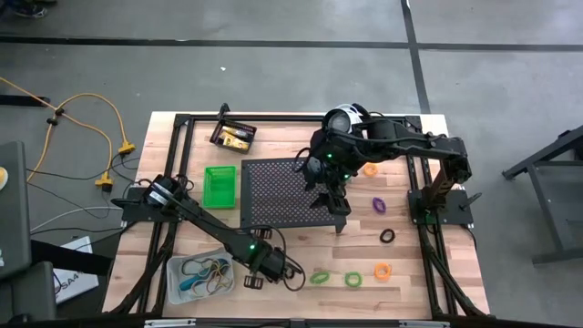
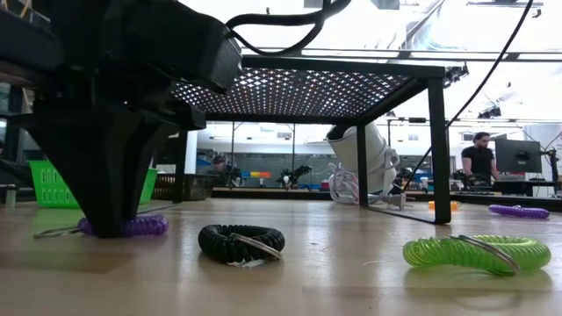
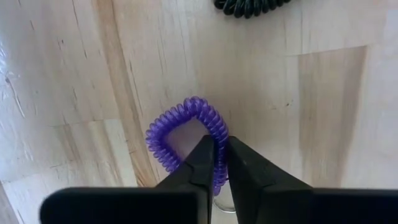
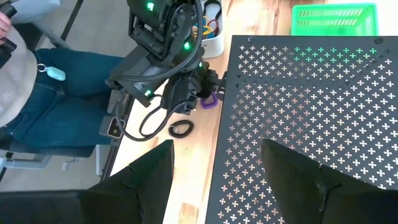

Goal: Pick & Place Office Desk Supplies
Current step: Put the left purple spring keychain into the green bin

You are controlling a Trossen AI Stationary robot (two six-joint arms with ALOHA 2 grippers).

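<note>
Purple coil loop [image 3: 186, 140] lies flat on the wooden table [image 3: 323, 112] with the left gripper [image 3: 219, 163] down on it: the two dark fingers [image 3: 200, 163] stand almost together, one inside the ring and one outside, pinching the coil's near side between their tips. The rest of the ring curves away ahead of the fingertips, and a black coil loop [image 3: 249, 6] sits farther ahead of them, well apart. From table height the same gripper [image 2: 110, 224] touches down with the purple coil [image 2: 140, 226] poking out beside it; whether the loop has left the wood is hard to tell there. The right gripper [image 4: 214, 168] hangs over the black perforated stand [image 4: 298, 99], its fingers spread wide with nothing between them, only the perforated top below
</note>
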